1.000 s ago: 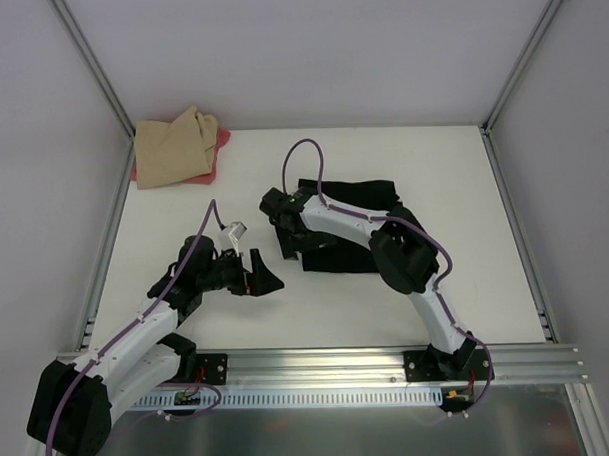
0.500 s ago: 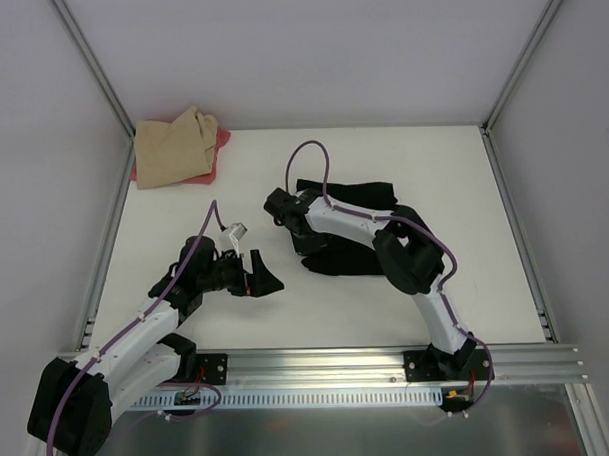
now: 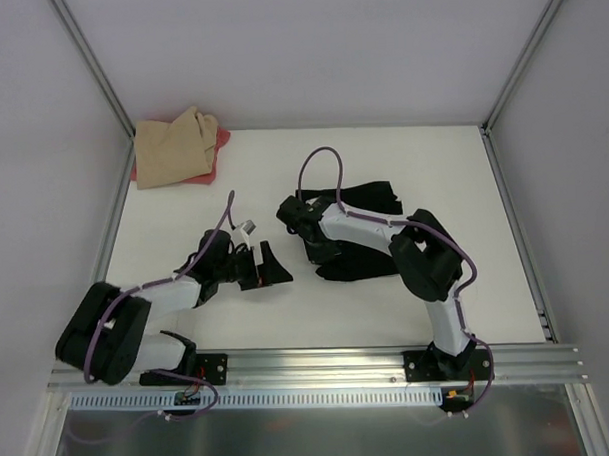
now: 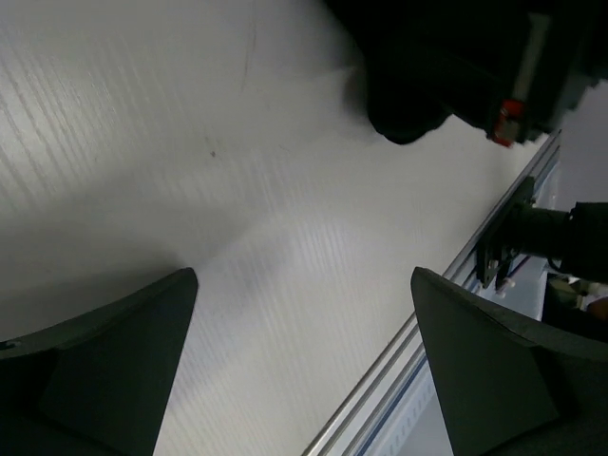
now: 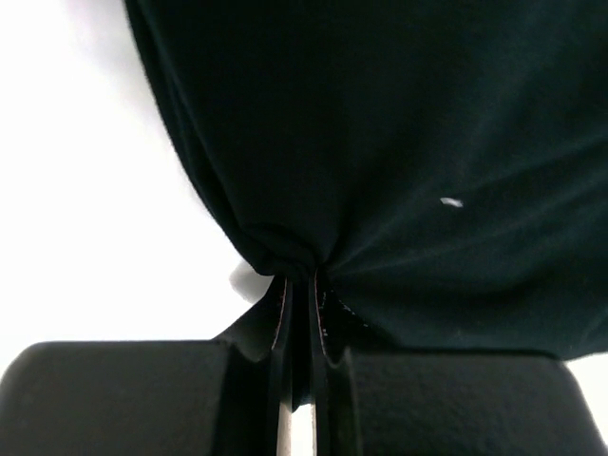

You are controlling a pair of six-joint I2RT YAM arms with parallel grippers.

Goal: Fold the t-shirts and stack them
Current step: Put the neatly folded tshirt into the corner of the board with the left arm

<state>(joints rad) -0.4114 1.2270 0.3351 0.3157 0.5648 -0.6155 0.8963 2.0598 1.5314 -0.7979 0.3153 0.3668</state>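
One black t-shirt (image 5: 380, 123), edge clamped in right end effector (image 5: 299, 285), left end effector (image 4: 302, 285) spread wide

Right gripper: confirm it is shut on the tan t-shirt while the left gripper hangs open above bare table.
Wrong shirt. The right gripper is shut on the black t-shirt, not the tan one; the right wrist view shows black cloth bunched between its closed jaws. The tan t-shirt lies apart at the table's far left corner. The left gripper does hang open above bare table.
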